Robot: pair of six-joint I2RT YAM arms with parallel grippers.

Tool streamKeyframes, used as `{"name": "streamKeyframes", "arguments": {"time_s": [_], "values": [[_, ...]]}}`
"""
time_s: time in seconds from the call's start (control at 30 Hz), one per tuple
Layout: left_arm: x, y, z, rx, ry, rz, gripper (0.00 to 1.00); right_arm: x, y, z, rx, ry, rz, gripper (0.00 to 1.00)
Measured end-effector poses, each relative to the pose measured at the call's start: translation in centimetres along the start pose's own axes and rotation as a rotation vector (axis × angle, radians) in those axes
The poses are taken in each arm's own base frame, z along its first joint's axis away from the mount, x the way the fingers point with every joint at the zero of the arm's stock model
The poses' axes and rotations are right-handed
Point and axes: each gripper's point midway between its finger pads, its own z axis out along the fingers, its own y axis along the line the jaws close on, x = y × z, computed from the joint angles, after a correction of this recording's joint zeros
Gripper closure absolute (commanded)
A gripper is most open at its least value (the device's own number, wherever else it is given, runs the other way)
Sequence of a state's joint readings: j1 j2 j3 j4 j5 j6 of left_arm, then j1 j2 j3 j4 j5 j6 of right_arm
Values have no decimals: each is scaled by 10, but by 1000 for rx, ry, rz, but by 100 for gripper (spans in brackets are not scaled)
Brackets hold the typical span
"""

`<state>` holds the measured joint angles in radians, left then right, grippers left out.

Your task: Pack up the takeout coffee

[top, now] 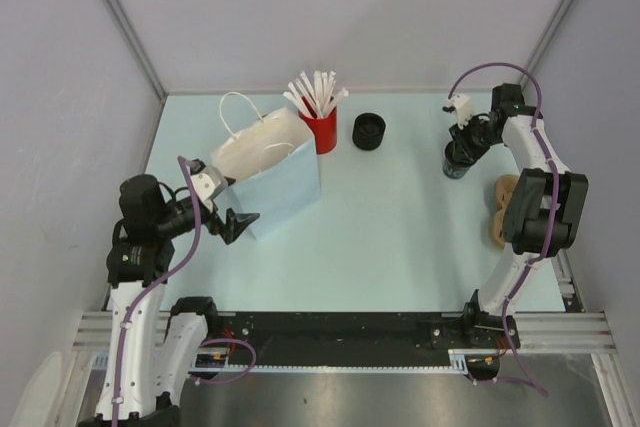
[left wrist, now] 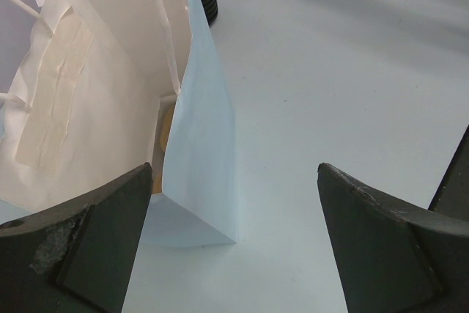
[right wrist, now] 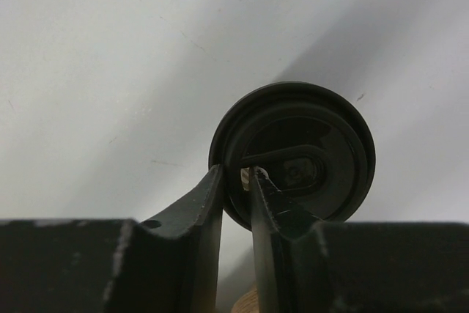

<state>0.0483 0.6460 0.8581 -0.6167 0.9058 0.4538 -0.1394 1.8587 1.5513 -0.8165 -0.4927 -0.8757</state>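
Right gripper point(right wrist: 236, 174) astride half-hidden takeout coffee point(right wrist: 308, 126)

The lid of the takeout coffee point(right wrist: 293, 155) under the right gripper point(right wrist: 236, 181) looks like moulded black plastic, smooth with a dull sheen. Both grippers are matt black plastic too, and the left gripper point(left wrist: 234, 174) has pads point(left wrist: 66, 247) scuffed grey. The bag point(left wrist: 205, 144) right in front of it is matt paper, pale blue outside, white and creased inside. The tabletop point(top: 400, 237) is smooth, matt, pale blue. The red cup point(top: 322, 132) beyond the bag looks like smooth plastic. The tray point(top: 500, 209) near the right gripper is raw tan cardboard.
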Motion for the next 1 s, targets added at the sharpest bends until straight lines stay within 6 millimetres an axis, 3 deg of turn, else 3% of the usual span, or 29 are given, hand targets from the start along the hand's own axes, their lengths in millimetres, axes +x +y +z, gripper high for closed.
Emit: {"name": "streamKeyframes", "arguments": {"time_s": [0.27, 0.63, 0.83, 1.0], "values": [[0, 0, 0, 0, 0, 0, 1, -2, -4, 0, 21, 0, -2, 95], [0, -1, 0, 6, -2, -1, 1, -12, 8, -2, 18, -3, -2, 100], [-1, -2, -1, 3, -4, 2, 1, -43, 30, -29, 45, -60, -2, 100], [-7, 0, -5, -11, 3, 4, 1, -78, 69, -58, 73, -103, -48, 100]]}}
